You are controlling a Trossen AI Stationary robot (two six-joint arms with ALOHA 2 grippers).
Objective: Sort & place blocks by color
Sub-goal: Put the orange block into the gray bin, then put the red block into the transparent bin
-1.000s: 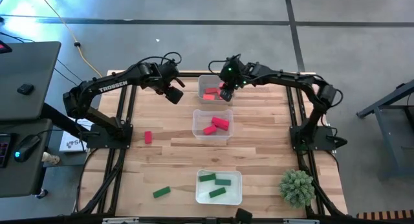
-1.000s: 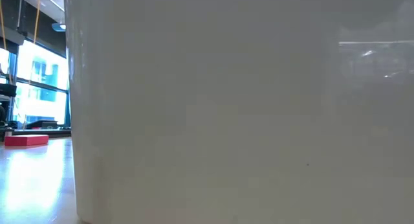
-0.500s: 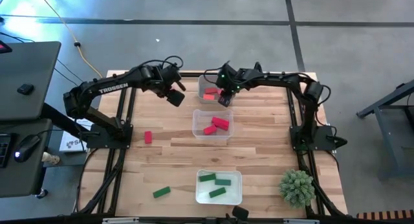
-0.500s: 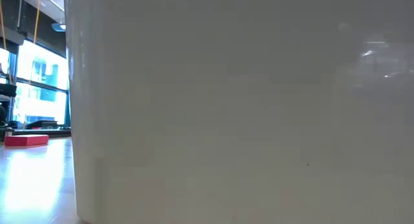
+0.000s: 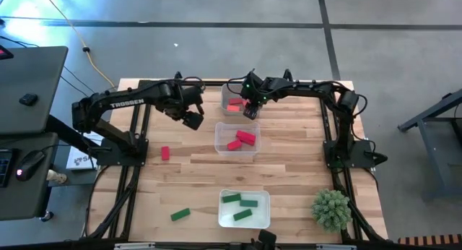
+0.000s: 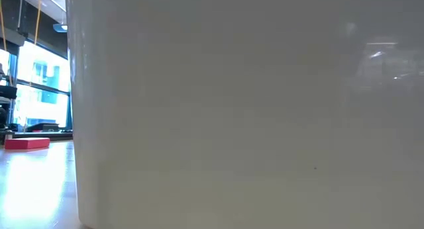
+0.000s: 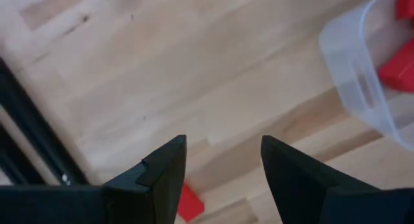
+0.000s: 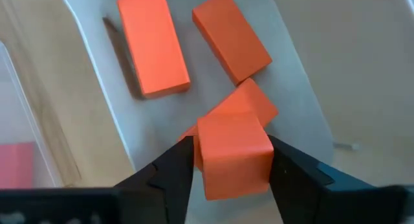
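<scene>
Since a second ago my left gripper (image 5: 192,120) has swung toward the bench's near side, jaws open and empty, likely after the stray red block (image 5: 165,153). My right gripper (image 5: 250,110) hangs over the far tray (image 5: 225,90), jaws opening to release an orange block (image 8: 234,155) among its like.

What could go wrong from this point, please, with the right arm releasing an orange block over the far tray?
1. The right gripper is letting go of an orange block on other orange blocks in the far tray; released there, it may tumble.
2. The gripper hangs near the tray's edge toward the middle tray, so the block might bounce out.
3. The left gripper, jaws open, is close by; a loose red block and green block remain on the table.
</scene>
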